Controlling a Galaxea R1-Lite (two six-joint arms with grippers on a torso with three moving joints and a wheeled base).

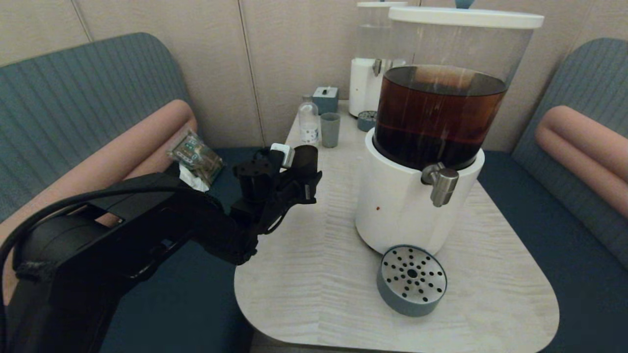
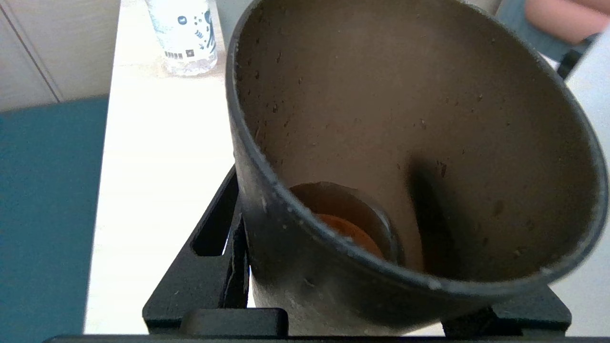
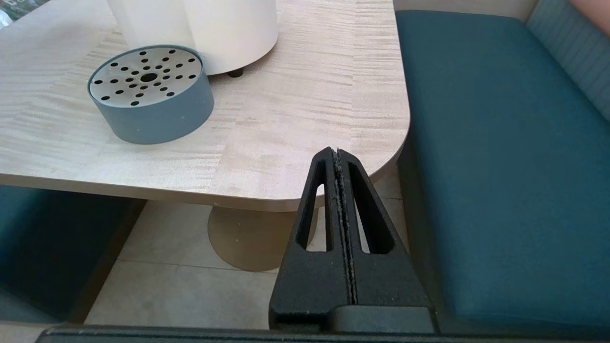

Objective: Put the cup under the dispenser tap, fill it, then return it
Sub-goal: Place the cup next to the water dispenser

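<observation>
My left gripper (image 1: 298, 180) is shut on the dark brown-black cup (image 1: 305, 159), holding it upright over the table's left edge, well left of the dispenser. In the left wrist view the cup (image 2: 405, 119) fills the picture with a black finger (image 2: 209, 267) against its wall; a little orange-brown liquid (image 2: 348, 231) lies at its bottom. The steel dispenser tap (image 1: 441, 184) juts from the white base (image 1: 392, 211) under the tank of dark liquid, with nothing beneath its spout. My right gripper (image 3: 337, 157) hangs shut and empty off the table's near right corner.
A round grey drip tray (image 1: 412, 279) (image 3: 150, 93) lies on the table in front of the white base. At the back stand a small grey-blue tumbler (image 1: 329, 130), a clear bottle (image 1: 308, 122), a small box (image 1: 326, 99) and a second dispenser (image 1: 365, 83). Benches flank the table (image 1: 314, 274).
</observation>
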